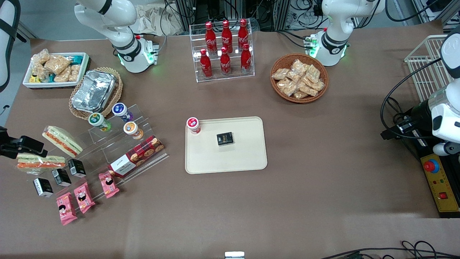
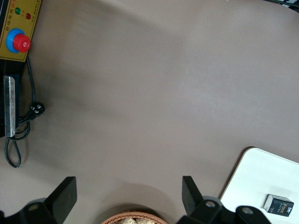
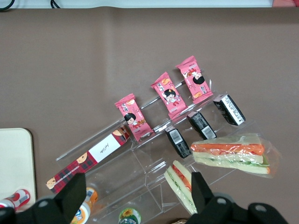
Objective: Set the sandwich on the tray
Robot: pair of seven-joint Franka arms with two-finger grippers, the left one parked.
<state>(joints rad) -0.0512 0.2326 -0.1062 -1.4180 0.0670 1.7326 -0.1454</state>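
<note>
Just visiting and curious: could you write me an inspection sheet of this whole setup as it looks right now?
Surface: brown table, flat.
Job's things: sandwich on the clear stepped stand at the working arm's end; tray mid-table, holding a red-capped jar and a small black box.
Clutter: second sandwich, pink snack packets, biscuit box, cola bottles, wicker basket of snacks, foil container.
Grippers: gripper open, hovering above the stand, holding nothing.
Cables: black cables at the parked arm's end.
Surroundings: emergency-stop box, white wire basket.
</note>
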